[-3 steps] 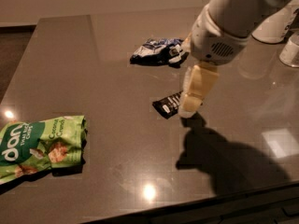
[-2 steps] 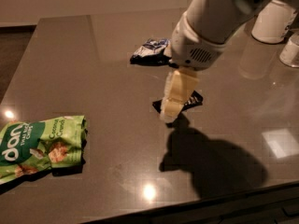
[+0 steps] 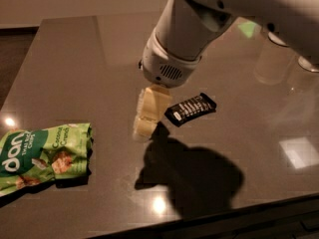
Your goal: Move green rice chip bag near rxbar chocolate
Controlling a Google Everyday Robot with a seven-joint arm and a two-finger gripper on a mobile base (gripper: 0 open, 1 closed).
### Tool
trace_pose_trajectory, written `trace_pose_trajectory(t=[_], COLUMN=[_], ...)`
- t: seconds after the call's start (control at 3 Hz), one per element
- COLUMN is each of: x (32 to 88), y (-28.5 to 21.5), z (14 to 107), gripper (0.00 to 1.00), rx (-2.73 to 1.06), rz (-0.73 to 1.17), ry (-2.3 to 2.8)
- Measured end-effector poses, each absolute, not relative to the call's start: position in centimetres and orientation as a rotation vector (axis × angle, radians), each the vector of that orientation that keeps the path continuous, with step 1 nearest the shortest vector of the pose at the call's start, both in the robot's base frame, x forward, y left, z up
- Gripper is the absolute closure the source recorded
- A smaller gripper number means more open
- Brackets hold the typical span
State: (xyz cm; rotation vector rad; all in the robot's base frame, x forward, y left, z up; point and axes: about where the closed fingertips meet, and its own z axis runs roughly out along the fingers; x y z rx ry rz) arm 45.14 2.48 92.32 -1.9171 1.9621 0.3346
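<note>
The green rice chip bag lies flat on the dark table at the left front, its left end cut off by the picture's edge. The rxbar chocolate, a small black wrapper with white lettering, lies near the table's middle. My gripper hangs from the big white arm just left of the rxbar, above the table, about a hand's width right of the green bag. It holds nothing that shows. The blue-and-white packet is hidden behind the arm.
The dark table has its front edge close along the bottom right. White cups stand at the back right. The arm's shadow falls on the table in front of the gripper.
My arm and gripper have moved left, from over the rxbar toward the green bag. The rxbar now shows whole. The green bag has not moved.
</note>
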Motion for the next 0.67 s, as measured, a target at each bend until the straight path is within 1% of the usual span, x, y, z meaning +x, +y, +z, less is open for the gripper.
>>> trace_pose_trajectory(t=[0.33,0.67], x=[44.3,42.6], y=[5.4,10.0], z=[92.0,91.5], gripper=[0.00,0.00], rx=[-1.933,-1.964], rz=[0.377,0.428], ry=[1.935,1.885])
